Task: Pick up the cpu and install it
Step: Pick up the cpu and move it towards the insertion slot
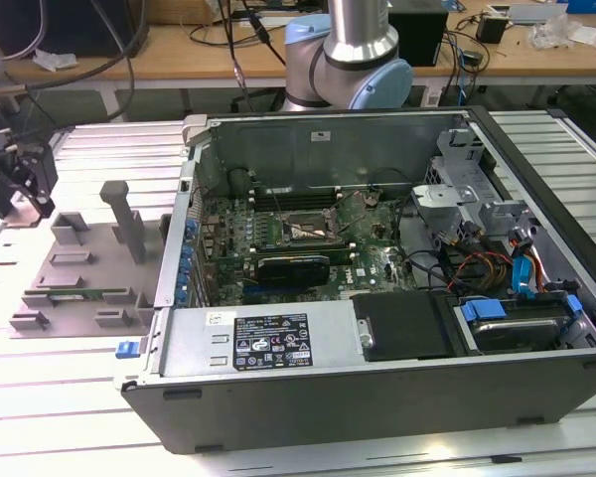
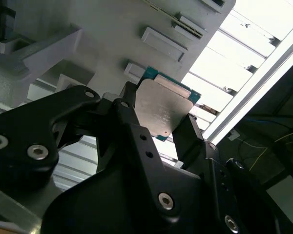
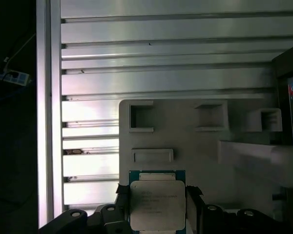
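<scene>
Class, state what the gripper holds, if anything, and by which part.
The gripper holds the cpu, pinched by two opposite side edges.

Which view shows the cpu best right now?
The first wrist view: the cpu faces the camera squarely, held in the gripper. The second wrist view shows the cpu tilted, partly behind the gripper. Exterior view: too small to tell.

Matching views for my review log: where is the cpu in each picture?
Exterior view: in the claw, at the view's left edge.
Second wrist view: cpu clamped in the claw.
First wrist view: cpu clamped over the grey fixture plate.
Shared landmark: grey fixture plate.
</scene>
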`<state>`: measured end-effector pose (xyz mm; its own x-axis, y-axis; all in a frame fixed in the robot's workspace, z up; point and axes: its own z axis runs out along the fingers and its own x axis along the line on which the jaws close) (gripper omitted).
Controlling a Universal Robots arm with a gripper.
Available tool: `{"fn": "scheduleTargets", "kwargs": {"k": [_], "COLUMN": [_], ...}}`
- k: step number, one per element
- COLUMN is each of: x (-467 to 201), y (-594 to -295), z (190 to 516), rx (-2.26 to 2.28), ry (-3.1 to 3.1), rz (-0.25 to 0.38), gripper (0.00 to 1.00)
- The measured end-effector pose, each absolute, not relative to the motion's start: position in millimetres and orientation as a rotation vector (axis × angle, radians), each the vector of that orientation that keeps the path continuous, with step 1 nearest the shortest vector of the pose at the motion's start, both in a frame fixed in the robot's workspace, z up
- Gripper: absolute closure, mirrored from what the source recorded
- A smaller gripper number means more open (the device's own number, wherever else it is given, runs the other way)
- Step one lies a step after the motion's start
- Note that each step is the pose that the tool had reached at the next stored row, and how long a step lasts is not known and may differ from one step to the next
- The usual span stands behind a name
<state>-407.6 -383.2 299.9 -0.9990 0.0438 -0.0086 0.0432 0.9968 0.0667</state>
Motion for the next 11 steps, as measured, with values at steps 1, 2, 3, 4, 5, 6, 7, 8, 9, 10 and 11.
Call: {"fn": "scheduleTargets", "kwargs": {"k": [1, 2, 3, 4, 5, 6, 7, 8, 9, 10, 11], "x": [-407.7, -407.6, -407.6, -407.6, -407.6, -407.6, -407.6, -407.6, -407.6, -407.6, -407.6], "y": [-383.1, -383.1, -383.1, -383.1, -383.1, -383.0, -383.0, -383.0, -383.0, -383.0, -383.0], "z": [300.9, 302.8, 306.5, 308.9, 310.9, 313.8, 315.4, 316.5, 317.8, 318.8, 320.5], "rx": [0.068, 0.068, 0.068, 0.068, 0.068, 0.068, 0.068, 0.068, 0.068, 0.068, 0.068], "ry": [3.129, 3.129, 3.129, 3.129, 3.129, 3.129, 3.129, 3.129, 3.129, 3.129, 3.129], "rz": [0.104, 0.104, 0.104, 0.104, 0.104, 0.104, 0.104, 0.104, 0.104, 0.104, 0.104], "gripper": [0.45, 0.45, 0.45, 0.45, 0.45, 0.45, 0.45, 0.45, 0.45, 0.45, 0.45]}}
